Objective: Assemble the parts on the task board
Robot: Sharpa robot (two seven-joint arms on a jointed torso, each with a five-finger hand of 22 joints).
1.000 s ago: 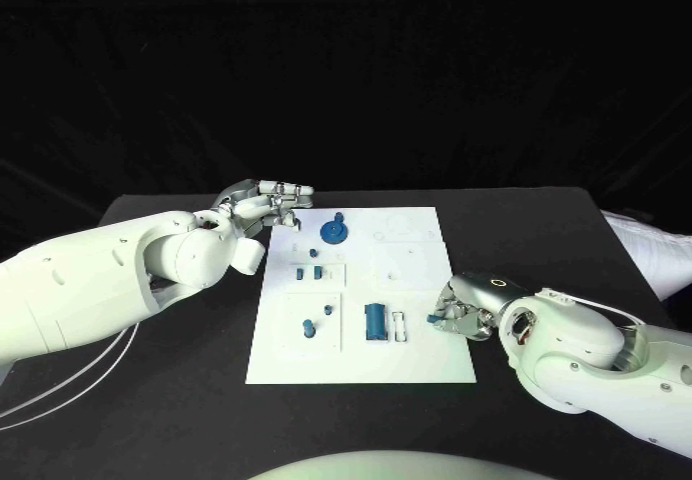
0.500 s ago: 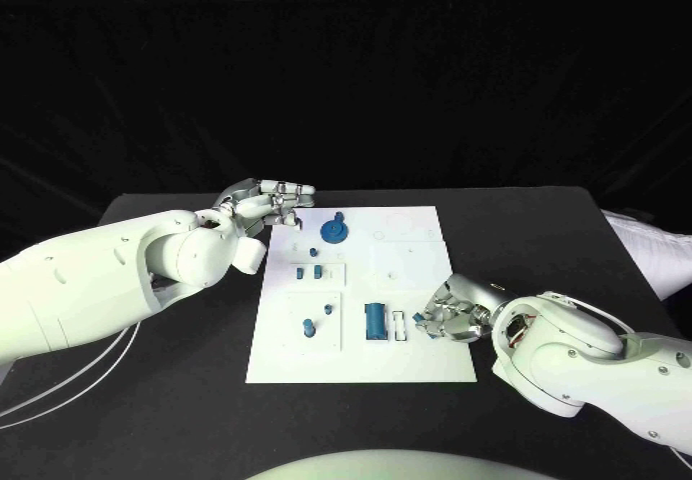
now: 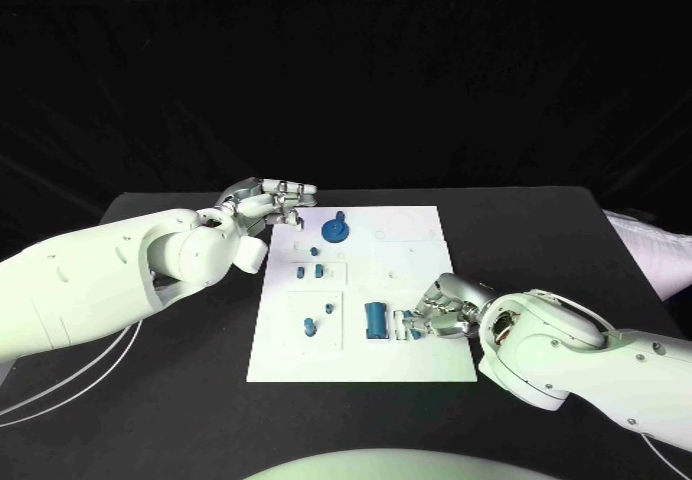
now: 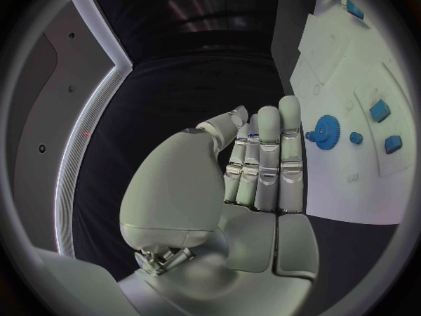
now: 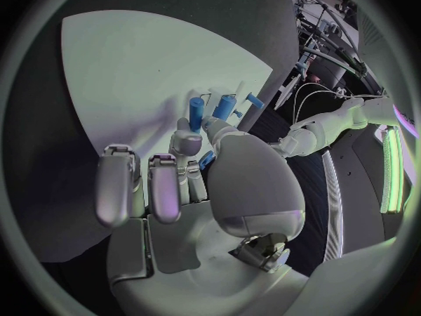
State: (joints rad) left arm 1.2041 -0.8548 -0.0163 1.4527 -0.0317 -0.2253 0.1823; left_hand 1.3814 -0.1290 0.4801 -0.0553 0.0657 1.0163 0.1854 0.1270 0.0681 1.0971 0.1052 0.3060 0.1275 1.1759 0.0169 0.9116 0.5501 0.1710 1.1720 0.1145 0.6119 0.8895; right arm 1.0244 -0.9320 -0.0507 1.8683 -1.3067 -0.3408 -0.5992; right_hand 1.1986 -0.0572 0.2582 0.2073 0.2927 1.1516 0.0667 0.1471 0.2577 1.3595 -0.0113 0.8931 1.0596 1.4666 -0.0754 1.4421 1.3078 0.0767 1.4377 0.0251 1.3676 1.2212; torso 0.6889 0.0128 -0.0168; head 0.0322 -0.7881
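R hand (image 3: 444,316) sits over the task board's (image 3: 418,366) right edge w/ a small blue part (image 5: 207,160) pinched in its fingers, just beside the blue cylinder (image 3: 375,320). L hand (image 3: 268,202) at the far left corner, fingers straight together, holding nothing. Blue gear (image 3: 335,232) nearby.

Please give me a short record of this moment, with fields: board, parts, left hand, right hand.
board: white task board in the middle of the black table
parts: blue gear at the far end; small blue pieces mid-board; blue cylinder near the right hand
left hand: left hand at the board's far left corner, fingers together, holding nothing
right hand: right hand over the board's right edge, pinching a small blue part
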